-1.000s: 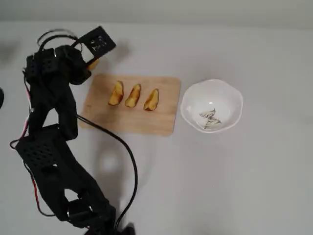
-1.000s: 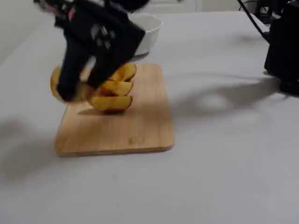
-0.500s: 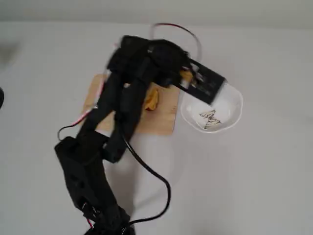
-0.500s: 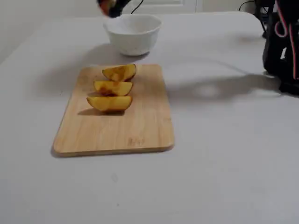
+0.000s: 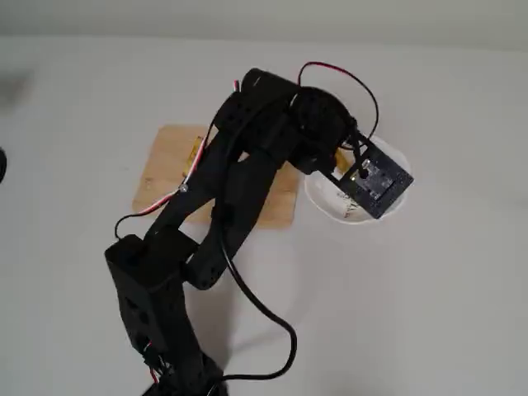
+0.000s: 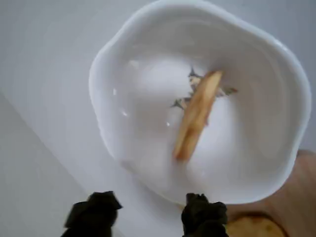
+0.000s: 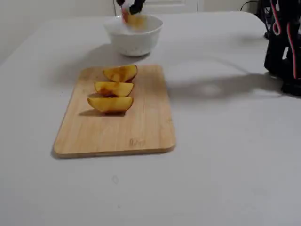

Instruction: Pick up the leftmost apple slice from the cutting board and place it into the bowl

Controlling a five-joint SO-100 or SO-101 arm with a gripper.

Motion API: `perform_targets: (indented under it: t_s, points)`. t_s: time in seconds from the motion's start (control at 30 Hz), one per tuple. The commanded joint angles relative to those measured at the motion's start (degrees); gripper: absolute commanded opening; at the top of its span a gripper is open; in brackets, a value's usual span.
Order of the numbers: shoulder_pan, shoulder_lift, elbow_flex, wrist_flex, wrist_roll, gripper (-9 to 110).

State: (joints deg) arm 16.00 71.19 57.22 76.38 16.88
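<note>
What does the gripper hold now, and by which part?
Nothing. The gripper is open and empty above the bowl; the apple slice lies free inside it.

Three cameras cover one white tabletop (image 5: 462,313). The overhead view looks straight down from well above, the arm's base at the bottom edge and the arm reaching toward the upper right of the frame, hiding much of the cutting board (image 5: 169,161). The wrist view rides just above the bowl (image 6: 123,54), close enough that it nearly fills the frame; the end effector (image 6: 148,215) enters at the bottom edge, and a corner of the board sits at lower right. The fixed view stands low at the tabletop's near side, looking across the board in the foreground toward the bowl at top centre. All three share the bowl and the board.
</note>
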Motion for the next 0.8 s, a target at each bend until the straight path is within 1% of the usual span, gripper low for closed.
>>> perform_targets:
  t_s: [0.0,0.07,0.1,0.23,0.4,0.6,0.77]
  points:
    - [1.32,5.36,-4.66,0.7,0.09,22]
    - [1.32,5.8,-4.66,0.7,0.09,5]
    - [0.97,6.33,-4.66,0.7,0.09,0]
    - [-3.43,9.93,-4.75,0.79,-2.72,0]
    - [-12.22,18.54,-4.75,2.02,-6.06,0]
    - [-22.68,34.8,-4.13,6.06,-6.77,0]
    - [-29.09,50.8,-4.13,9.23,-7.73,0]
